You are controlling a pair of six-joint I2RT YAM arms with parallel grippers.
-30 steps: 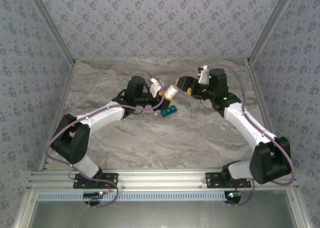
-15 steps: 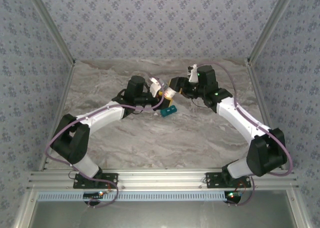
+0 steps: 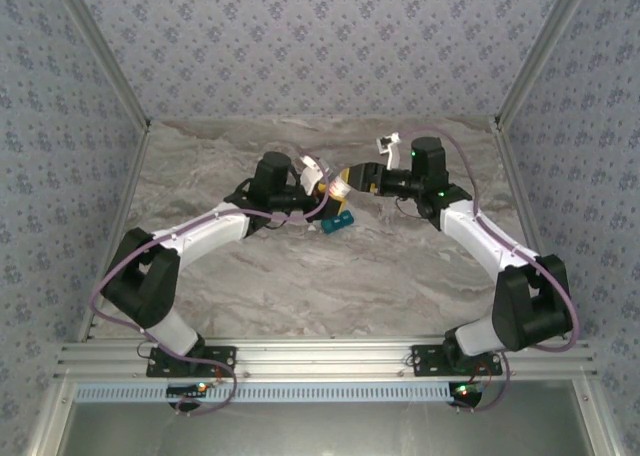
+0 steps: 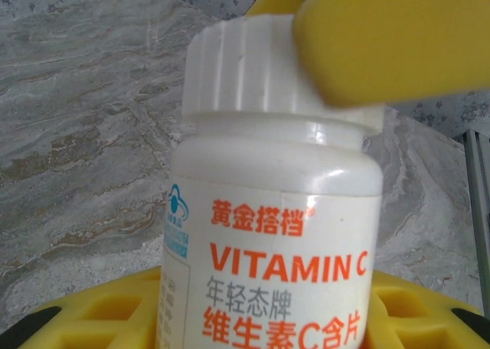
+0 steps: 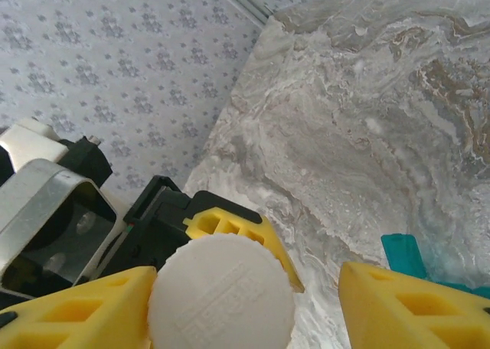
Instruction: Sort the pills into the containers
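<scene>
My left gripper (image 3: 322, 187) is shut on a white bottle (image 4: 276, 234) with orange "VITAMIN C" lettering and holds it above the table. The bottle's ribbed white cap (image 5: 222, 295) is on. My right gripper (image 3: 353, 179) is open around that cap. Its left finger (image 5: 84, 311) touches the cap's side and its right finger (image 5: 413, 307) stands well apart from it. One of these yellow fingers (image 4: 390, 39) overlaps the cap in the left wrist view. The teal pill box (image 3: 338, 219) lies on the table just below the bottle. The pills are hidden.
The marble table (image 3: 300, 276) is walled by patterned panels at the back and both sides (image 3: 60, 126). A metal rail (image 3: 320, 356) runs along the near edge by the arm bases.
My right gripper has moved left onto the bottle's cap and its jaws have changed width. The left arm and the bottle have stayed still.
</scene>
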